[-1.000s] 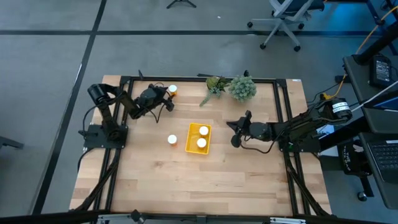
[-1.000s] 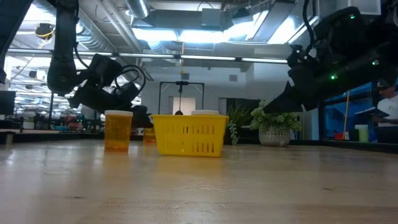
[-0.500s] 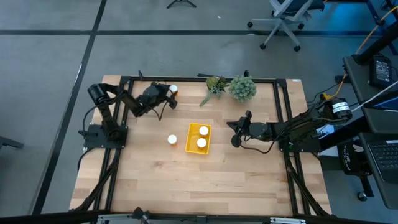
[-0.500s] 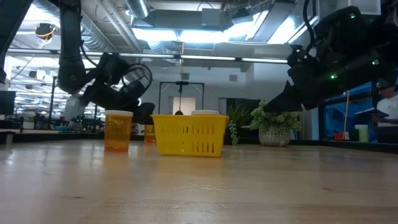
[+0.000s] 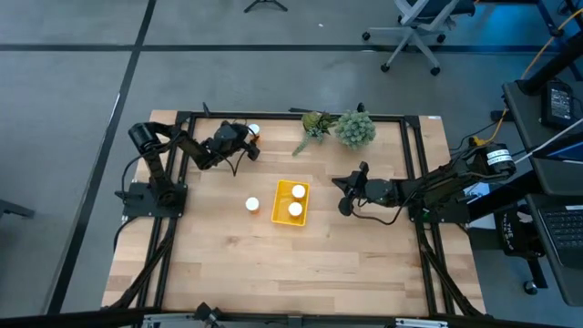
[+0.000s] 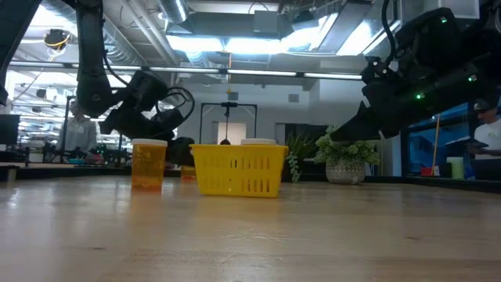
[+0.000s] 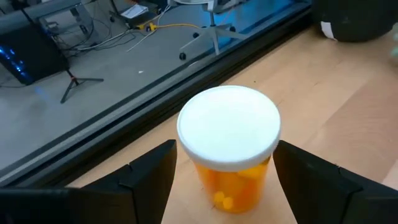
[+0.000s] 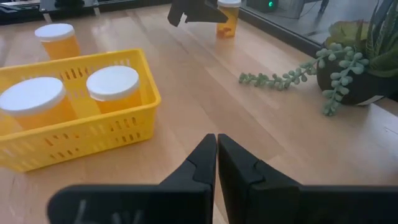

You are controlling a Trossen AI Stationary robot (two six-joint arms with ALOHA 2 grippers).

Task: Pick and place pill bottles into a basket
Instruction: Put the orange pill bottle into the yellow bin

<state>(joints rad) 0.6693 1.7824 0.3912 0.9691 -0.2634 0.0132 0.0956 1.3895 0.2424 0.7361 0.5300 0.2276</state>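
The left gripper (image 5: pixel 248 138) has been advanced over the last second toward the far-left part of the worktop (image 5: pixel 364 246). It is now placed around the far pill bottle (image 7: pixel 229 149). In the left wrist view its fingers (image 7: pixel 149 171) are seen spread wide on either side of the bottle, with gaps left on both sides; no grip has been made yet.

The bottle stands upright near the far edge, left of the plant sprigs (image 5: pixel 314 125).

The right gripper (image 5: pixel 344 206) is held with its fingers pressed together and nothing between them, parked right of the basket (image 5: pixel 278 208). No motion was noted there.

Two pill bottles (image 8: pixel 112 87) are already lodged upright in the basket. A third (image 5: pixel 252 205) stands on the worktop just beside the basket's left wall.

Judgement: the approach phase is finished and closing on the far bottle is the step in hand. The task is about half done, with two bottles still to be moved.
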